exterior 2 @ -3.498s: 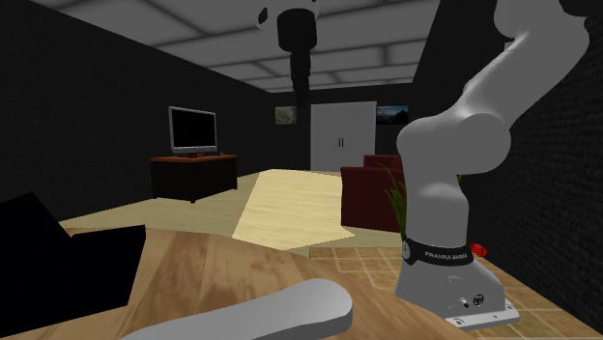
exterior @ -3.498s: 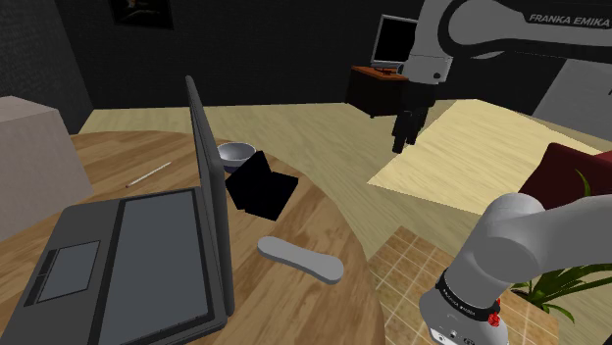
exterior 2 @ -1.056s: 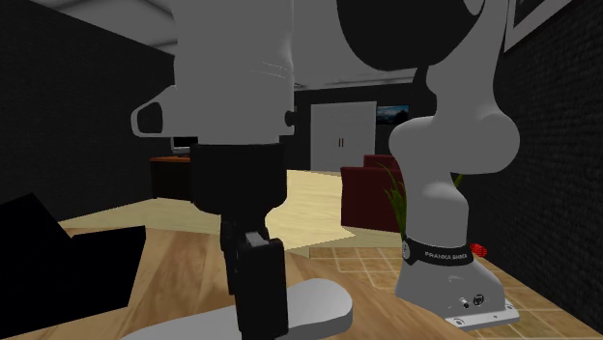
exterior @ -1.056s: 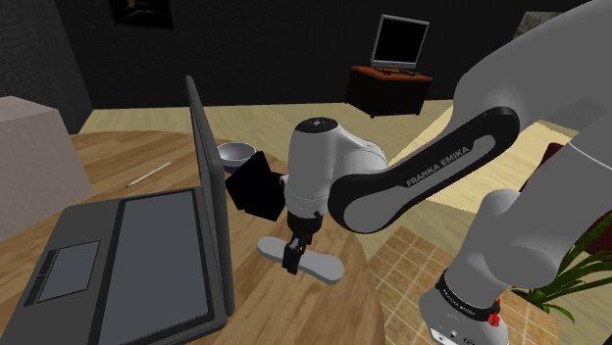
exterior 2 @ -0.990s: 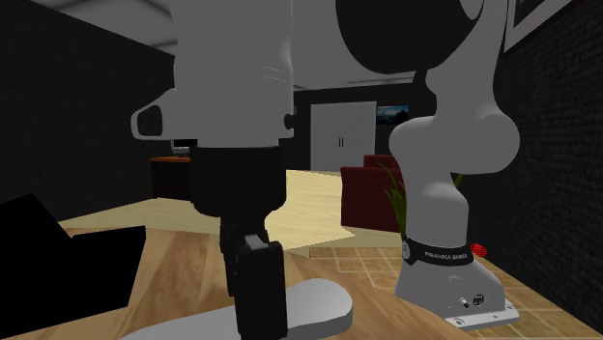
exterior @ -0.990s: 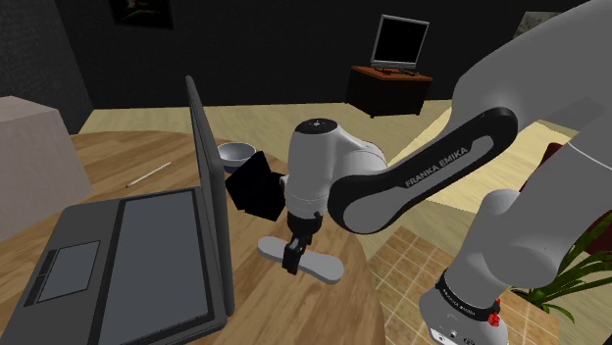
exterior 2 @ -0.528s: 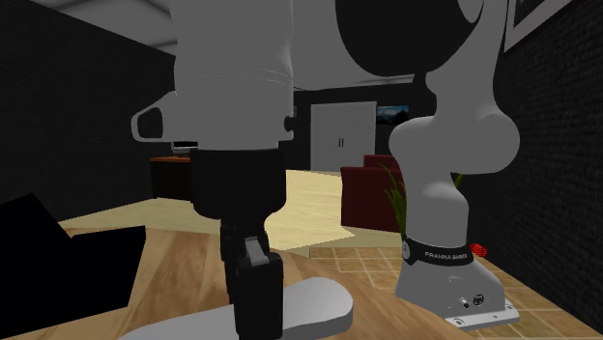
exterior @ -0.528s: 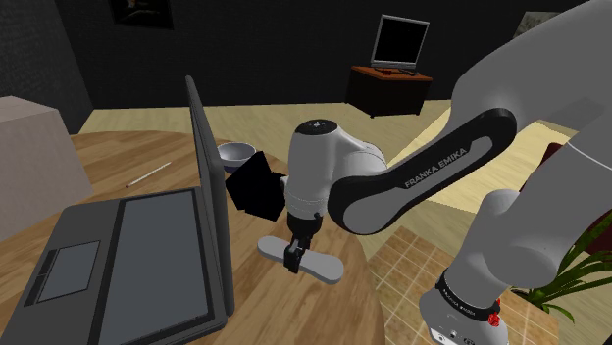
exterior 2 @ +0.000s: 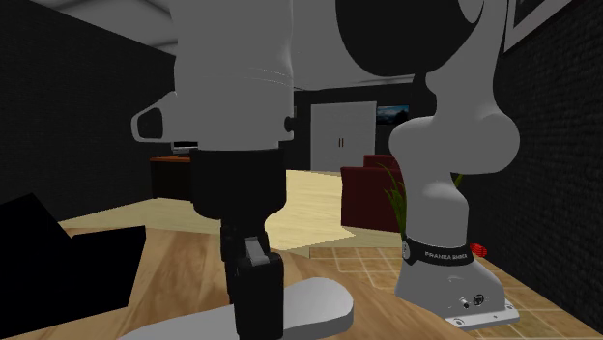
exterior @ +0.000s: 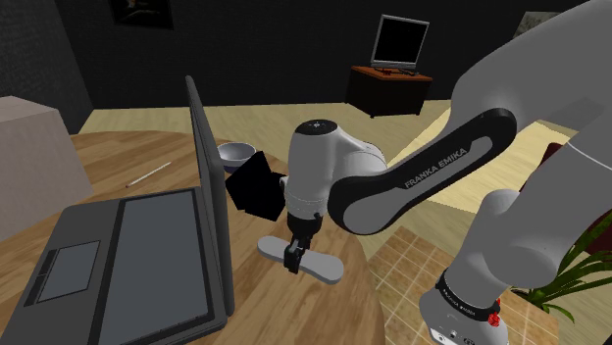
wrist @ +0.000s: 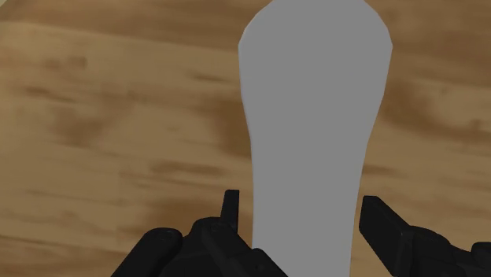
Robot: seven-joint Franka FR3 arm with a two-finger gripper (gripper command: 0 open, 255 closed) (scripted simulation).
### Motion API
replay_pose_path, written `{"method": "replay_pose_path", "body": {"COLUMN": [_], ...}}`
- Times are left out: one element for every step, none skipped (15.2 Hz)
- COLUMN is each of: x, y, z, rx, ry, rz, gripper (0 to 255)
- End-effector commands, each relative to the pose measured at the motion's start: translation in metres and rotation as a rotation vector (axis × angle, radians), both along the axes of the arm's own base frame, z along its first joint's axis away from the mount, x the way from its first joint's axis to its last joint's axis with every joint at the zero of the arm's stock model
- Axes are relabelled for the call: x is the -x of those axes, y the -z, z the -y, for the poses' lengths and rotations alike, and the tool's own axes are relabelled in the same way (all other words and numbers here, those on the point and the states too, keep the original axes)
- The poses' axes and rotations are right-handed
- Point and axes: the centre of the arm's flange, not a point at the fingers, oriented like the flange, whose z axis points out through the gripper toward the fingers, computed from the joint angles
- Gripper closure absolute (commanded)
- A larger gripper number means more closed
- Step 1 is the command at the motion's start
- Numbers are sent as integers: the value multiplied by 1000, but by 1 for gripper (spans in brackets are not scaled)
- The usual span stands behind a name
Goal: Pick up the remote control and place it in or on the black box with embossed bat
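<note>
The arm has swung down from the shoulder view's upper right, where it hung over the floor, to the frame's lower centre. The gripper (exterior: 291, 257) now straddles the grey remote control (exterior: 320, 266). In the second exterior view's lower left, its fingers (exterior 2: 256, 290) stand slightly closer together than a second ago.

remote (exterior: 322, 266) on table (exterior: 118, 157), beside laptop (exterior: 127, 255)
</note>
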Motion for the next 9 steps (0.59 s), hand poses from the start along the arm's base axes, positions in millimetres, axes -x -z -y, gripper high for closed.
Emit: {"method": "replay_pose_path", "body": {"x": [0, 0, 0, 0, 0, 0, 0, 0, 0], "y": [0, -5, -11, -16, -21, -26, -32, -37, -42], "z": [0, 0, 0, 0, 0, 0, 0, 0, 0], "rx": [0, 0, 0, 0, 0, 0, 0, 0, 0], "ry": [0, 0, 0, 0, 0, 0, 0, 0, 0], "rz": [0, 0, 0, 0, 0, 0, 0, 0, 0], "gripper": [255, 255, 255, 255, 255, 255, 255, 255, 255]}}
